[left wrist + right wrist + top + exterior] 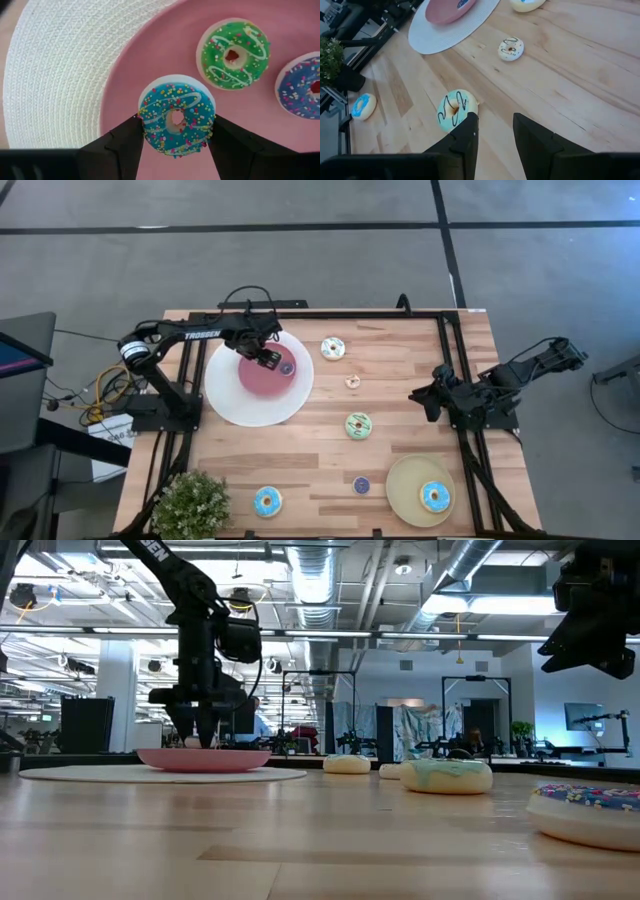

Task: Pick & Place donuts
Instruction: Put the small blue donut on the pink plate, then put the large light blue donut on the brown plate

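My left gripper (pixel 176 125) hangs low over the pink centre (pixel 280 130) of the white plate (pixel 230 395) and is shut on a tiny blue sprinkled donut (pixel 176 117). A tiny green donut (pixel 233 54) and a tiny blue donut (pixel 302 87) lie flat on the pink centre beside it. On the wood lie a cream donut (pixel 333 348), a tiny pale donut (pixel 352 381), a light green donut (pixel 358 425), a tiny purple donut (pixel 361 484) and a blue donut (pixel 267 501). Another blue donut (pixel 434 496) lies on the tan plate (pixel 405 480). My right gripper (pixel 495 130) waits partly open above the table's right edge. My left gripper pinches the tiny blue donut across its outer rim (pixel 145 125), one finger on each side, coming from above and pointing down. The donut's iced face is turned up at the wrist camera. I cannot tell whether it rests on the pink centre or hangs just above it.
A potted plant (pixel 190 505) stands at the near left corner. Dark frame rails (pixel 450 370) run along the table's left and right sides. Bare wood lies between the white plate and the tan plate.
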Controlling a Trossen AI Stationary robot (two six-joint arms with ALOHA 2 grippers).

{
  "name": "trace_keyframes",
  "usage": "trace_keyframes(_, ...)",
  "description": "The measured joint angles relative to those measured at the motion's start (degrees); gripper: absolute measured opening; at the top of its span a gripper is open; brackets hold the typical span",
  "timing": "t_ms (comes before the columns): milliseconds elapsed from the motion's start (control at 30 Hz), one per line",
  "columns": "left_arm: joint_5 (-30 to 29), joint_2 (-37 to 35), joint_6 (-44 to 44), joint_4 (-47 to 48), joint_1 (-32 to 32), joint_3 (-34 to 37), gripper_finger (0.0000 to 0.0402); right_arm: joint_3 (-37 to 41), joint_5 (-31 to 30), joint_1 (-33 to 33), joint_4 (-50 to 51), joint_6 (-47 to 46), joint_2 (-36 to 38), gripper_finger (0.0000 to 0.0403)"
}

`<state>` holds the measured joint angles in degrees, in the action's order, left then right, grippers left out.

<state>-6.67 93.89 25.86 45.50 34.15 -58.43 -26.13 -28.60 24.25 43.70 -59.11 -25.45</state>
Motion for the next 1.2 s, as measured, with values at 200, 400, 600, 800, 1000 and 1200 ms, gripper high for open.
trace_keyframes(200, -0.01, 0.0, -0.21, 0.02, 0.09, 0.0, 0.0205, 0.0, 0.0, 0.0, 0.0, -0.93, -0.02, 0.0113)
trace_keyframes(400, -0.56, 0.0, -1.36, 0.02, 0.15, 0.0, 0.0249, 0.0, 0.02, 0.0, 0.0, -0.94, -0.01, 0.0113)
trace_keyframes(600, -1.64, -0.17, 0.21, 0.04, 0.19, 0.0, 0.0283, 0.0, 0.02, 0.0, 0.0, -0.92, -0.02, 0.0113)
trace_keyframes(800, -1.08, -6.06, 9.31, 0.09, -3.02, 0.0, 0.0286, 0.0, 0.07, 0.0, 0.0, -0.92, -0.02, 0.0113)
trace_keyframes(1000, -6.49, -16.86, 16.37, -1.86, -12.48, -0.02, 0.0283, 0.0, 0.09, 0.0, 0.0, -0.92, -0.02, 0.0113)
trace_keyframes(1200, -13.75, -21.9, 17.98, -11.5, -28.43, -0.07, 0.0208, 0.0, -0.21, 0.0, 0.0, -0.91, -0.02, 0.0113)
